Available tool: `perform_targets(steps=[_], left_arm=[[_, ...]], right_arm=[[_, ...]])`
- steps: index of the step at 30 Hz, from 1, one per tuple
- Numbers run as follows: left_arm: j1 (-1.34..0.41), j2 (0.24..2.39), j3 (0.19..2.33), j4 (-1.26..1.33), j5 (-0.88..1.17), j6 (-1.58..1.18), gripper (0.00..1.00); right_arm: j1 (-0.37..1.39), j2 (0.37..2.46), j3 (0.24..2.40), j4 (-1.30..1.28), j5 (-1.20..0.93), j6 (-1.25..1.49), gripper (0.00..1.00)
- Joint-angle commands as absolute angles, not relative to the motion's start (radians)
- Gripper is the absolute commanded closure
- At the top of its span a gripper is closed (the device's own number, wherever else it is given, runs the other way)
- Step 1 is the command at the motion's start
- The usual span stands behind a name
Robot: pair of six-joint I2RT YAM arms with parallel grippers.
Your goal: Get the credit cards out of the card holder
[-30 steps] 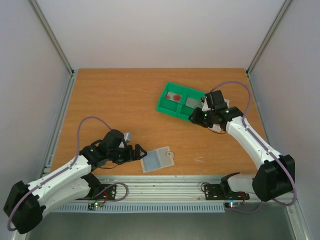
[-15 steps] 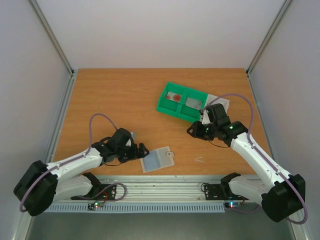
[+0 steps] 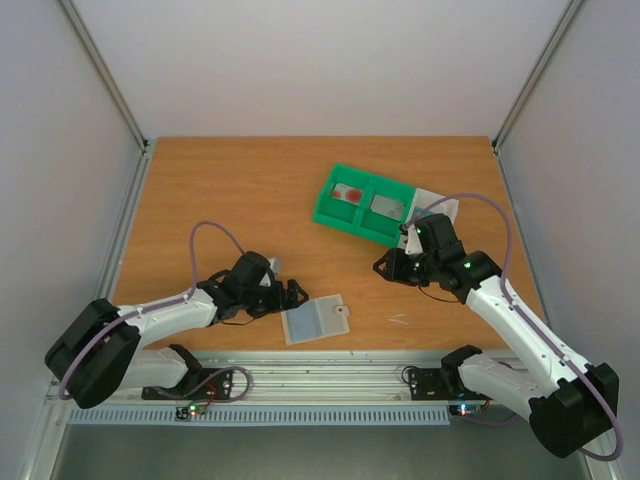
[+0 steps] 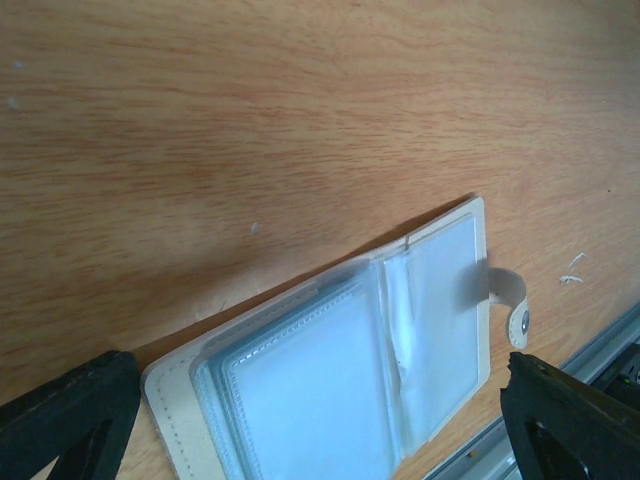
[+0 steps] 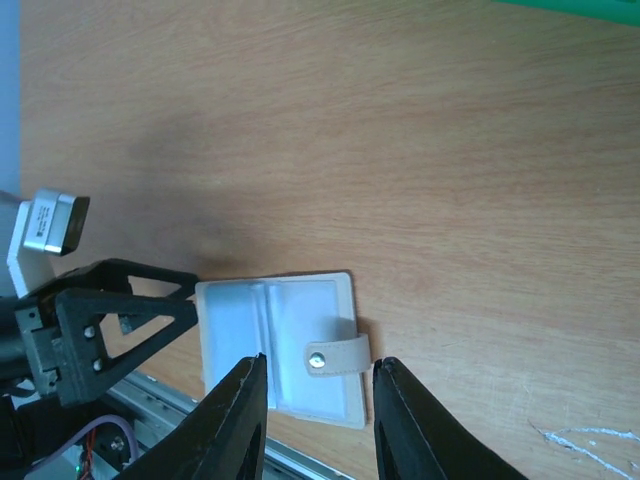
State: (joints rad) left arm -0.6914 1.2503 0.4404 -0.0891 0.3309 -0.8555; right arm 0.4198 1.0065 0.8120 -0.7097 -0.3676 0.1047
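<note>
Wooden table point(image 3: 230, 200) inside white walls, with the holder point(image 3: 313, 320) lying open and flat near the front edge, grey-blue sleeves up and its tab pointing right. Over the last second the right gripper point(image 3: 385, 268) has pulled away from the green tray point(image 3: 340, 222) and now hangs over bare wood between tray and holder. Its jaws are partly apart with nothing between them; in its wrist view the holder shows through the gap. In that time the left arm has stretched lower and further along the table, bringing the left gripper point(image 3: 292, 297) just beside the holder's left edge. Its jaws are spread as wide as they go and frame the holder in the wrist view without touching it. Both cards sit in the tray, the red card point(image 3: 348, 192) in the left compartment and the pale card point(image 3: 386, 206) in the right one. The holder's clear sleeves look empty from the left wrist (a thin card under the plastic would be hard to rule out). So the retreat probably means the right gripper is heading back to the holder and the task is not yet done, with the sleeves still to check.
</note>
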Motion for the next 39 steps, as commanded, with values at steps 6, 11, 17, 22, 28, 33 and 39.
perform_targets(steps=[6,11,17,22,28,33,39], left_arm=[[-0.696,1.244,0.481,-0.106,0.342,-0.847,0.01],[-0.696,1.132,0.505,-0.232,0.295,-0.842,0.01],[-0.696,1.014,0.501,-0.329,0.293,-0.861,0.01],[-0.696,0.951,0.462,-0.355,0.313,-0.888,0.01],[-0.695,0.930,0.375,-0.258,0.371,-0.957,0.04],[-0.696,0.944,0.350,-0.211,0.387,-0.992,0.11],[-0.696,0.970,0.333,-0.163,0.403,-1.007,0.19]], right_arm=[[0.480,0.954,0.795,-0.706,-0.357,0.160,0.68],[0.545,0.963,0.793,-0.696,-0.325,0.186,0.68],[0.673,1.019,0.789,-0.650,-0.251,0.224,0.68],[0.782,1.122,0.790,-0.576,-0.211,0.236,0.68],[0.878,1.271,0.781,-0.455,-0.190,0.265,0.70],[0.930,1.412,0.782,-0.345,-0.223,0.291,0.75],[0.971,1.523,0.785,-0.252,-0.240,0.326,0.76]])
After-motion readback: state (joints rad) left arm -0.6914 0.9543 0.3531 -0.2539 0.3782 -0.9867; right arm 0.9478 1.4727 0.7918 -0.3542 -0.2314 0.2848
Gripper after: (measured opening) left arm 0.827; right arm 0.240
